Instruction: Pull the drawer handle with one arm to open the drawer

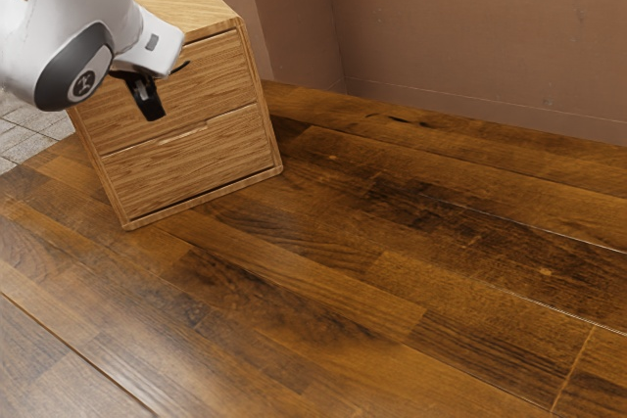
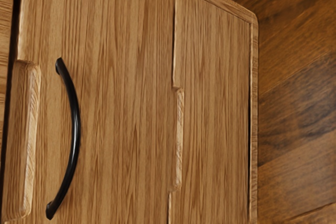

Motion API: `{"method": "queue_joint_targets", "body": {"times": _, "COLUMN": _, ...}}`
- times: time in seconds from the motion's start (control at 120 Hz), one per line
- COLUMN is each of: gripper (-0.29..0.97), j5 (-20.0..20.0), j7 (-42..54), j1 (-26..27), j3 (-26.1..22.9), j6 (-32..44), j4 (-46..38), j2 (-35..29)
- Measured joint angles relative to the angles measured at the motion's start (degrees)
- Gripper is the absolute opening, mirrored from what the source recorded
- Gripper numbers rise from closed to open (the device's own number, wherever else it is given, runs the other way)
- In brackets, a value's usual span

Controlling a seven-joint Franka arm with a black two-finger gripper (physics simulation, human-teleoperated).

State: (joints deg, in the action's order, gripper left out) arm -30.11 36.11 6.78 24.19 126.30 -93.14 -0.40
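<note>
With my jaws poised before the upper drawer point(image 1: 201, 85), spread or pressed together I couldn't tell, misjudging the curved black handle point(image 2: 72, 140) risked a grasp that slipped off mid-pull.

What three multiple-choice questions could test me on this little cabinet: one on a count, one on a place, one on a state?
1. How many drawers has the cabinet?
A. one
B. two
C. three

2. Where does the black handle sit?
A. on its top
B. on the upper drawer
C. on its side

3. How does the upper drawer stand?
A. pulled fully out
B. half out
C. shut

Answers:
1 B: two fronts are stacked one above the other.
2 B: the handle curves across the upper front.
3 C: its front lies flush with the frame.
</note>
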Motion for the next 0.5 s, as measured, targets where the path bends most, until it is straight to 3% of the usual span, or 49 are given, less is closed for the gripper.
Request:
{"method": "queue_joint_targets", "body": {"times": 0.05, "gripper": 0.68, "j5": 0.8, "j7": 0.7, "j1": -10.4, "j3": -10.5, "j6": 0.0, "j4": 0.0, "j2": 1.0}}
{"method": "queue_joint_targets", "body": {"times": 0.117, "gripper": 0.68, "j5": 1.9, "j7": 1.8, "j1": -15.0, "j3": -15.0, "j6": -0.2, "j4": 2.1, "j2": 4.5}}
{"method": "queue_joint_targets", "body": {"times": 0.275, "gripper": 0.68, "j5": 3.3, "j7": 4.8, "j1": -24.0, "j3": -16.7, "j6": -0.7, "j4": 11.3, "j2": 12.9}}
{"method": "queue_joint_targets", "body": {"times": 0.4, "gripper": 0.70, "j5": 4.7, "j7": 7.1, "j1": -24.6, "j3": -16.7, "j6": -0.6, "j4": 15.2, "j2": 15.9}}
{"method": "queue_joint_targets", "body": {"times": 0.5, "gripper": 0.68, "j5": 8.4, "j7": 9.0, "j1": -24.3, "j3": -16.8, "j6": 1.2, "j4": 15.0, "j2": 16.3}}
